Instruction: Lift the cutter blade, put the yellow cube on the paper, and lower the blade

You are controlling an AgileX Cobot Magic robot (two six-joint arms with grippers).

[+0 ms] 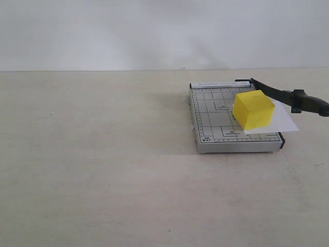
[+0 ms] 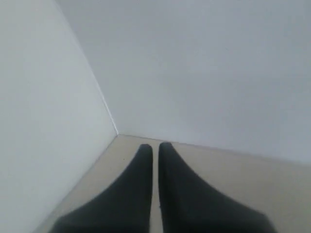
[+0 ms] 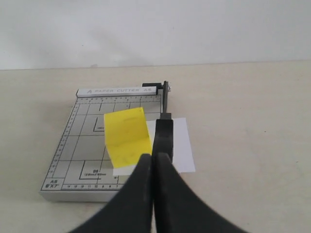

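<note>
The yellow cube [image 1: 253,109] sits on the white paper [image 1: 284,121], which lies on the grey cutter base [image 1: 216,121] and sticks out past its right edge. The cutter blade [image 1: 280,95] is lifted at a slant, its thick handle [image 1: 311,103] hanging over the paper's outer edge. In the right wrist view my right gripper [image 3: 153,156] is shut and empty, just short of the handle [image 3: 164,136], with the cube [image 3: 127,137] and the paper [image 3: 182,145] beyond. My left gripper [image 2: 155,145] is shut on nothing and faces a wall corner. Neither gripper shows in the exterior view.
The cutter stands on a beige tabletop [image 1: 103,170] toward the back right. A white wall [image 1: 154,31] runs behind it. In the left wrist view two white walls meet at a corner [image 2: 116,133] above the tabletop.
</note>
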